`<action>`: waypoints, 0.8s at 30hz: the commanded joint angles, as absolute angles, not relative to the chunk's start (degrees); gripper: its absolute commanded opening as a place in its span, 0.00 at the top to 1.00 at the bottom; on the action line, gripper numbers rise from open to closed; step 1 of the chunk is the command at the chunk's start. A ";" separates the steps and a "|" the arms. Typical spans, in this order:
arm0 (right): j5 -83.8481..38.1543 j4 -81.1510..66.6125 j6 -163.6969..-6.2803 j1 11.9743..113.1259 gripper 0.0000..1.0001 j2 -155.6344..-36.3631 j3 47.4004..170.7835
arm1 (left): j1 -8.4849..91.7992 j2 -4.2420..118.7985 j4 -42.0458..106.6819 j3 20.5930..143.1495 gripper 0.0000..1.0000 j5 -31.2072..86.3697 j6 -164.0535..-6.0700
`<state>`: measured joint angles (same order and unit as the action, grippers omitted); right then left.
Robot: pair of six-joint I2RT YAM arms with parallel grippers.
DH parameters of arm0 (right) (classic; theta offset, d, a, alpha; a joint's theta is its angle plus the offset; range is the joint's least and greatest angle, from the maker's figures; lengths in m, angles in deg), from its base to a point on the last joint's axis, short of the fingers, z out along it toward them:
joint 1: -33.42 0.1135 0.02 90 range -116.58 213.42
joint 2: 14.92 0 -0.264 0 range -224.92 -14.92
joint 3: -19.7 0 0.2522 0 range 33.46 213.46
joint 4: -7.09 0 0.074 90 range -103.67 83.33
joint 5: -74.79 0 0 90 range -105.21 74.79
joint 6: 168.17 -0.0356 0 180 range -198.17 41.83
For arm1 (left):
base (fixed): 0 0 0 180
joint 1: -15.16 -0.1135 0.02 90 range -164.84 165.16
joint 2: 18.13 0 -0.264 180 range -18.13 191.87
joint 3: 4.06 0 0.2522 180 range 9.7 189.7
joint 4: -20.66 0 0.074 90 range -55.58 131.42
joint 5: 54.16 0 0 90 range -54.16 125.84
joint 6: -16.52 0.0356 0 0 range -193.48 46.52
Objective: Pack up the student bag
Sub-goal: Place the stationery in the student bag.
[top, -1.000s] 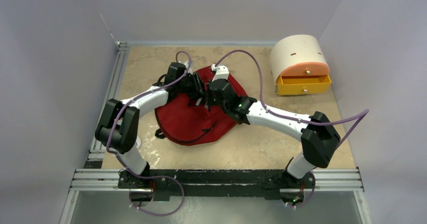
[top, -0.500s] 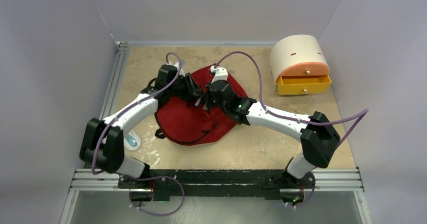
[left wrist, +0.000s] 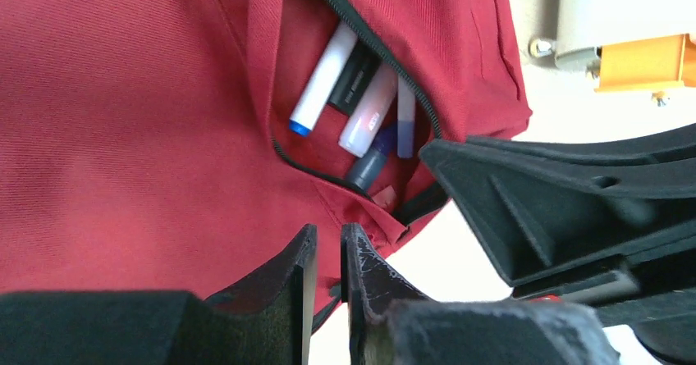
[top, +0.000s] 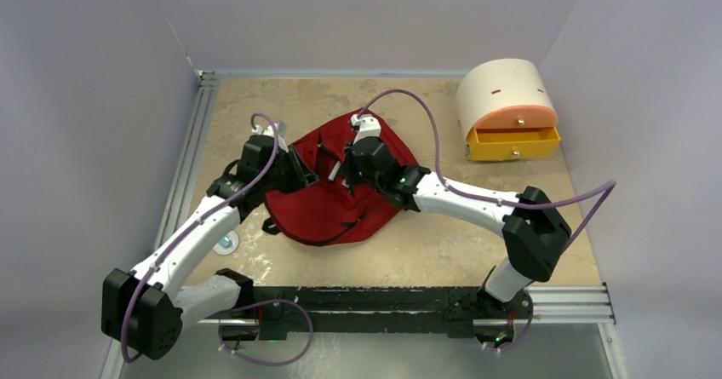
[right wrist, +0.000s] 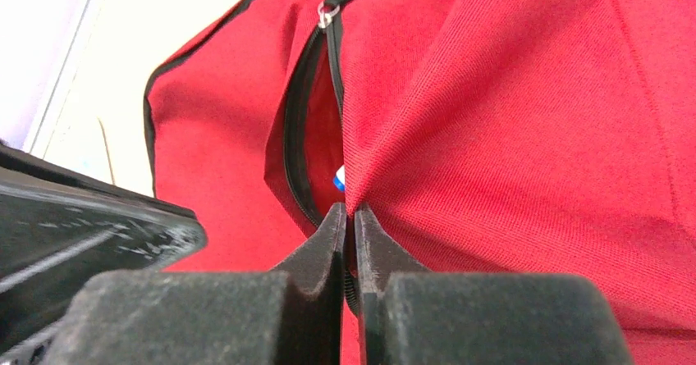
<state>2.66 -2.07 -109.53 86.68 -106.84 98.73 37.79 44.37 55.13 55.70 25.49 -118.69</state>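
The student bag lies flat mid-table, dark red with black zippers. Its pocket gapes open and holds several pens and markers, among them a white marker with a blue cap. My right gripper is shut on the red fabric at the pocket's zipper edge and holds that lip up; the zipper pull sits further along. My left gripper hangs at the bag's left edge, just short of the pocket's corner. Its jaws stand a narrow gap apart with nothing between them. From above, the two grippers face each other over the bag.
A cream-and-orange rounded drawer box stands at the back right with its lower drawer pulled out. A small white and blue object lies on the table beside the left arm. Metal rails border the left side.
My left arm has drawn back to the left, away from the pocket, and its jaws have narrowed. The right gripper stays clamped on the bag's pocket edge.
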 commanded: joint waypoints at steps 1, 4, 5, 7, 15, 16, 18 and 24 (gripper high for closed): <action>-1.86 -1.30 -108.18 87.46 0.91 -108.77 100.32 | 37.75 42.00 57.26 56.52 0.85 32.74 -117.87; -3.34 -2.83 -107.59 87.50 0.83 -109.92 100.21 | 37.75 43.20 57.98 57.73 0.84 33.40 -117.78; -3.49 -3.45 -107.47 87.58 0.81 -109.96 100.17 | 37.75 43.67 57.98 58.04 0.83 33.46 -117.78; -3.45 -3.81 -107.44 87.65 0.75 -109.24 99.86 | 37.75 44.44 57.69 58.42 0.82 33.45 -117.78; -2.46 -6.57 -107.47 87.67 0.60 -105.67 103.67 | 37.66 45.97 56.79 58.99 0.79 33.41 -117.43; -2.46 -6.58 -107.44 87.65 0.59 -105.31 104.35 | 37.59 46.10 56.67 59.05 0.79 33.35 -117.36; -2.12 -8.08 -107.11 87.63 0.59 -104.36 105.13 | 37.42 46.16 56.30 58.97 0.79 33.30 -117.21; 3.15 -7.73 -106.25 87.27 0.77 -104.08 106.43 | 35.72 47.02 54.81 58.40 0.79 32.26 -116.99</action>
